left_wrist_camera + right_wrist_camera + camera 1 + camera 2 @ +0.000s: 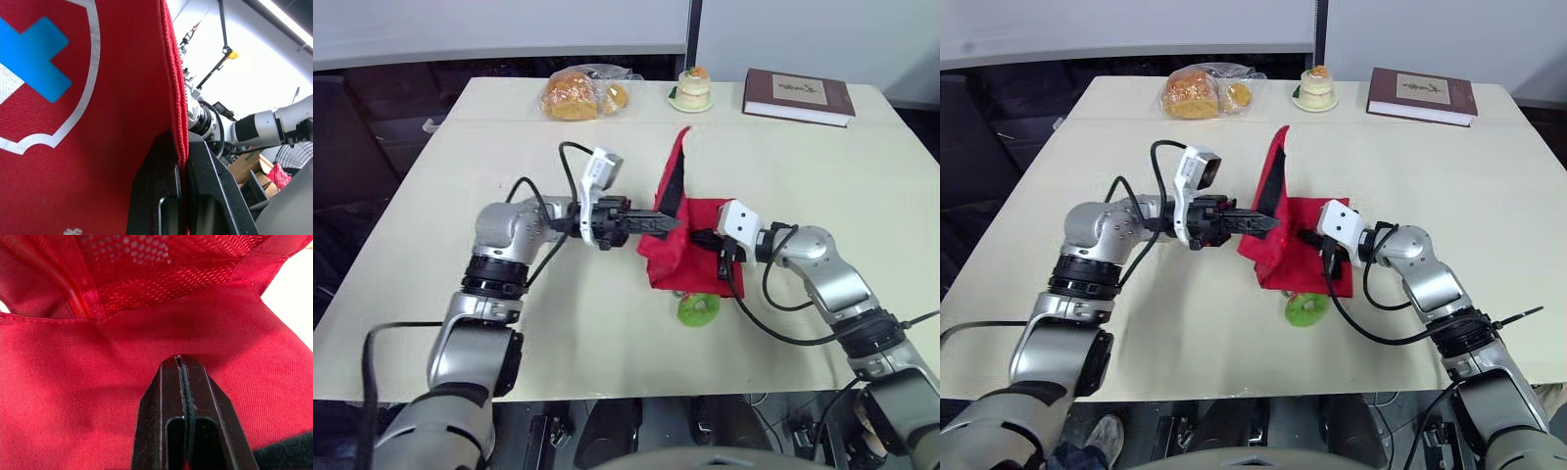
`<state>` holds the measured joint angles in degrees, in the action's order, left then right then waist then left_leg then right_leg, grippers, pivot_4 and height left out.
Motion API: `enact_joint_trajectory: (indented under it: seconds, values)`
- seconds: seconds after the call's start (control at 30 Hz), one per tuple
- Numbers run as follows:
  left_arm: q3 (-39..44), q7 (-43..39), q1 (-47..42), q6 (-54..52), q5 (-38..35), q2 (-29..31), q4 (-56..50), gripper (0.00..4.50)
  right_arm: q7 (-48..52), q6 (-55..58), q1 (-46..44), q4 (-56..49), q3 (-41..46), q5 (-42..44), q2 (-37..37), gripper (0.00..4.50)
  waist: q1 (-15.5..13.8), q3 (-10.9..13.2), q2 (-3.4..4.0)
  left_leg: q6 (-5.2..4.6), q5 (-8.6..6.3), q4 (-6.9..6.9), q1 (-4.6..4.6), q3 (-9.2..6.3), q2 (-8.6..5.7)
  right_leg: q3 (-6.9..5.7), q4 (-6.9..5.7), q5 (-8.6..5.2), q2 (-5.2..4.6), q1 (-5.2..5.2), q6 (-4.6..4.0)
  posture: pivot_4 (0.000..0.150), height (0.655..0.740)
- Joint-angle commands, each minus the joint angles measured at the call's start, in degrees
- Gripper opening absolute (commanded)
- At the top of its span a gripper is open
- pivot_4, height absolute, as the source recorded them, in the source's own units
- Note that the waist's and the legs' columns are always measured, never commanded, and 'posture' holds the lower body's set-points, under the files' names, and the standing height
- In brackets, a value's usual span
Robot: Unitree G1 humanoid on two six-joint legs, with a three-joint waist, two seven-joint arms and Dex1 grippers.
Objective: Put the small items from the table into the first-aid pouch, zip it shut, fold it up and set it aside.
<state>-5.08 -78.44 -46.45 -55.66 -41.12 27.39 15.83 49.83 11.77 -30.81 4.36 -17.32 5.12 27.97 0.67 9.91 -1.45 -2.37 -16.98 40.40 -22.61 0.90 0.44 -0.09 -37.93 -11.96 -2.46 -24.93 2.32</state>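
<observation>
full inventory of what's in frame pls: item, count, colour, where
first-aid pouch: 1, red, mid-table, one flap lifted upright
small round item: 1, green, on the table at the pouch's near edge
bagged bread: 1 clear bag, golden-brown, far edge, left of centre
small cake: 1, pale with orange top, on a plate, far edge, right of the bread
book: 1, brown, far edge, right side
table: 1, cream
left pincer: 1, black, shut on the pouch's raised flap
right pincer: 1, black, shut on the pouch's right side
</observation>
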Motion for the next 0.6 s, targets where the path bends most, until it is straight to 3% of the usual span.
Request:
enact_joint_trajectory:
  seconds: [0.03,0.33,0.6]
  values:
    - [-0.3,-0.6,0.4,2.7,0.9,-1.9,1.1,0.00,-1.9,3.5,2.3,-0.3,2.2,0.0,0.1,0.02,0.0,0.0,0.00,0.01,0.00,0.00,0.01,0.00,-0.01,0.00,0.00,0.00,0.00,0.01,0.00,0.150,0.7289]
    - [-2.1,-3.1,-0.3,5.5,3.7,-3.8,5.6,0.00,-1.7,11.6,13.8,-21.8,18.8,17.7,2.2,0.02,-0.4,0.0,0.05,-0.04,-0.02,0.00,-0.14,-0.10,-0.05,-0.06,0.10,0.00,-0.02,-0.01,0.00,0.150,0.7289]
    - [-3.5,1.2,-1.4,4.7,6.4,-9.3,8.8,0.00,2.4,11.6,29.5,-31.4,36.2,25.3,11.2,0.02,-1.0,0.0,0.21,-0.12,-0.07,0.00,-0.12,-0.10,-0.05,-0.05,0.10,-0.01,0.03,0.01,0.01,0.150,0.7289]
